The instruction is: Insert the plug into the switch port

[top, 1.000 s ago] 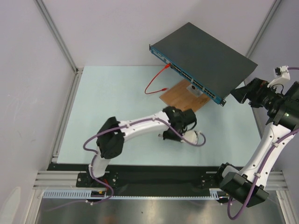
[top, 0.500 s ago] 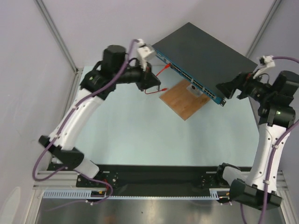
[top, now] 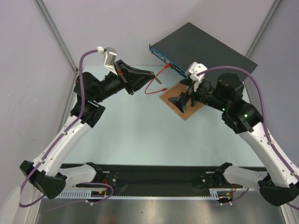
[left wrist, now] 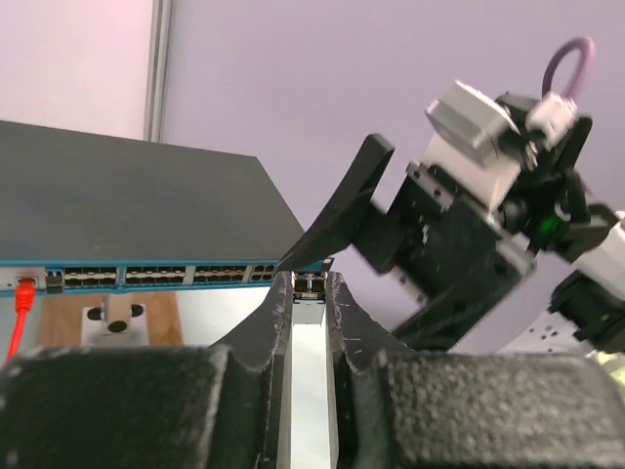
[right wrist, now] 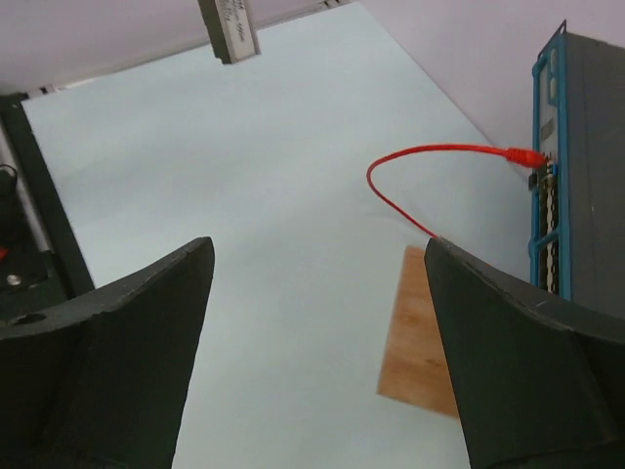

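The dark switch [top: 205, 51] stands raised at the back, its blue port face [left wrist: 127, 277] toward me. My left gripper [top: 150, 74] is shut on a silver metal plug [left wrist: 310, 303], held in the air in front of the port row, apart from it. The plug's end also shows in the right wrist view [right wrist: 228, 29]. My right gripper [top: 181, 100] is open and empty over the wooden board [right wrist: 420, 342], its fingers [right wrist: 137, 322] wide apart. In the left wrist view, the right gripper's black finger [left wrist: 342, 210] hangs just behind the left gripper [left wrist: 310, 283].
A red cable [top: 154, 84] is plugged into the switch's left end [left wrist: 24, 288] and loops onto the pale table [top: 126, 126]. A small white block [left wrist: 115, 318] sits on the board under the switch. Frame posts stand at the back corners.
My right gripper has swung left from the switch's right end to over the board. My left gripper, raised from the table a second ago, stays near the switch's left front.
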Controlling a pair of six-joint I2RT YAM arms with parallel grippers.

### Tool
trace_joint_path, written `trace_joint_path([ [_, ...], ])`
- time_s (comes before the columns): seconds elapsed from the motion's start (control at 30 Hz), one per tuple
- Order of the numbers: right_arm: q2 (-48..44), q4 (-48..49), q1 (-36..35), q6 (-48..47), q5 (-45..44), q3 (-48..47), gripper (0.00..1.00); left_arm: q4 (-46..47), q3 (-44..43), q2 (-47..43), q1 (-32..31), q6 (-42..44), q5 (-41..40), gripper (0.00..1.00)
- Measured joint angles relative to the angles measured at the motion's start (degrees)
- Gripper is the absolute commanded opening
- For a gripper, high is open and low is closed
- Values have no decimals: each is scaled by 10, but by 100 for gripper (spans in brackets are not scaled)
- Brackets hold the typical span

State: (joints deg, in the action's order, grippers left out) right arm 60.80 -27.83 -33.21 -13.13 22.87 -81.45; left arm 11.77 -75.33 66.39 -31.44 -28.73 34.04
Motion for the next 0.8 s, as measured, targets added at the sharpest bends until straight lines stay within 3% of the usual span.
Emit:
trace_joint_path([
  [0.23,59,52,-113,-90,-104,-3,86,39,26,0,0,-73,-24,0],
  [0.57,69,123,-153,-160,-189,-3,70,44,48,-2,0,-105,-29,0],
  [0.67,71,134,-156,-171,-196,-3,58,44,63,-2,0,-110,-29,0],
  [0.77,73,135,-159,-185,-196,-3,31,43,70,-2,0,-115,-30,0],
  [0.8,73,134,-160,-188,-195,-3,14,44,71,-2,0,-116,-30,0],
])
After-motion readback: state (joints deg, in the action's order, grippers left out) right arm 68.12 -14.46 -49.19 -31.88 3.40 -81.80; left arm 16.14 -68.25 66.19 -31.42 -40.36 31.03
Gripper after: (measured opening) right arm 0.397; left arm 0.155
